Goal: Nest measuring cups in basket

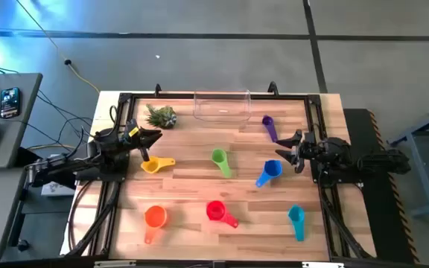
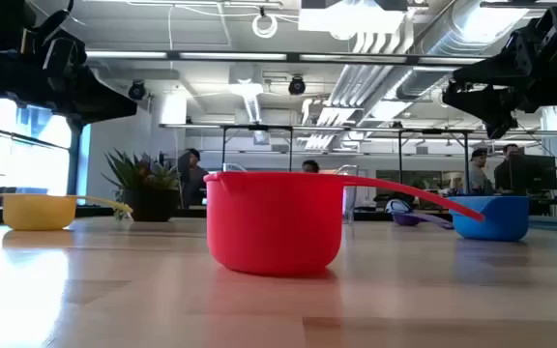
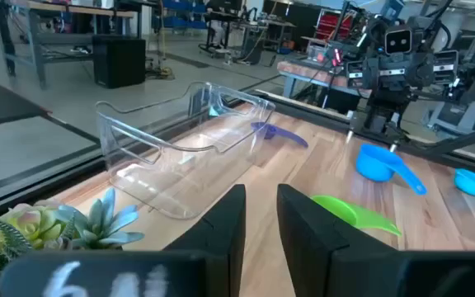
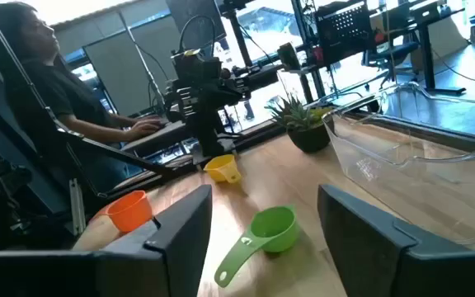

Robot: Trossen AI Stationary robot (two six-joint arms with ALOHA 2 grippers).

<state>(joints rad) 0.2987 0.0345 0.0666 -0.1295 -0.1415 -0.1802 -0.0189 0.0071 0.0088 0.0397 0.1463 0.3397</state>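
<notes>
Pale wood-plank table point(image 1: 199, 186), black rails down both sides, open workshop behind. Nothing is nested yet, so let's walk it from the near edge.

Nearest row: the orange cup point(image 1: 155, 217) on the left, the red cup point(image 1: 216, 211) in the middle, the teal cup point(image 1: 296, 217) on the right, all well apart. From table height the red one is a smooth straight-walled pot with a thin flat handle.

Middle row: the yellow cup point(image 1: 153, 165) sits just beside the left gripper point(image 1: 144, 151), which hovers with its fingers only a narrow slit apart and holds nothing. The green cup point(image 1: 220, 158) lies mid-table. The blue cup point(image 1: 271, 170) is near the right gripper point(image 1: 295, 152), whose fingers are about half open, also empty, hanging above the table.

Far side: the purple cup point(image 1: 268, 125) right of centre, the spiky plant point(image 1: 161, 115) to the left, and between them at the far edge the basket point(image 1: 222, 105), clear, thin-walled, rounded corners, with nothing inside.

These look like light, stiff, glossy plastic, probably prone to skating or tipping if nudged. I'd pinch across a bowl's rim wall rather than the slim handle, which would likely let the cup swing.
</notes>
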